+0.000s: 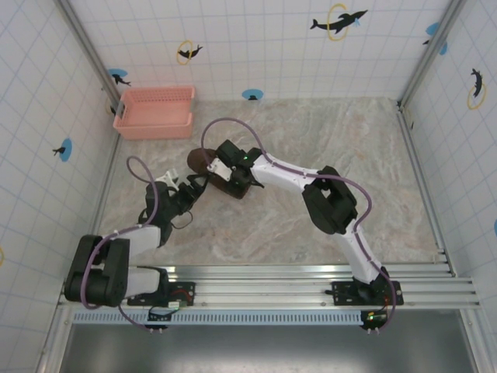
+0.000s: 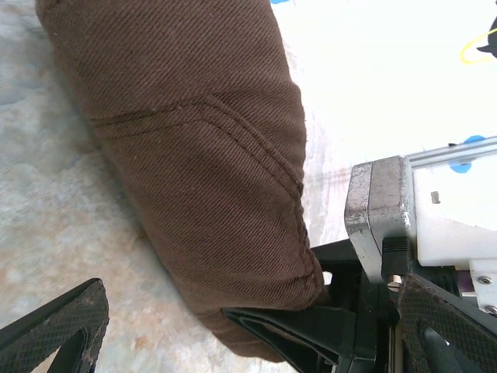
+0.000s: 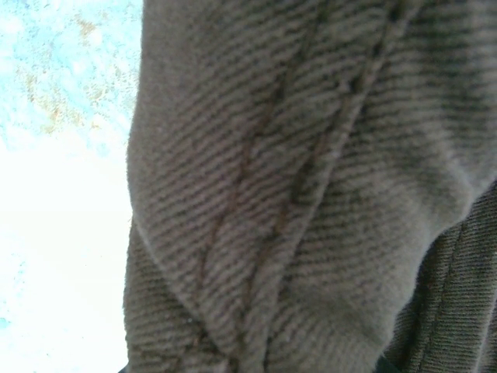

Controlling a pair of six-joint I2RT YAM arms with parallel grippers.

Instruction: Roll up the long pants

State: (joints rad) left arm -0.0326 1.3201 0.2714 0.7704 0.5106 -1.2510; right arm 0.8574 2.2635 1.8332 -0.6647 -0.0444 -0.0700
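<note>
The long pants (image 1: 203, 163) lie as a tight dark-brown roll on the marble table, left of centre. In the left wrist view the roll (image 2: 202, 155) shows a stitched seam, and its near end rests on one black finger (image 2: 295, 330) of my right gripper. My right gripper (image 1: 233, 177) sits on the roll's right end. In its own wrist view the brown twill (image 3: 311, 194) covers its fingers. My left gripper (image 1: 192, 186) is just in front of the roll, open, with its ribbed fingertips (image 2: 54, 326) wide apart and nothing between them.
A pink plastic basket (image 1: 154, 111) stands at the back left against the tiled wall. The marble tabletop (image 1: 334, 140) stretches bare to the right and back. Aluminium rails (image 1: 272, 272) run along the near edge by the arm bases.
</note>
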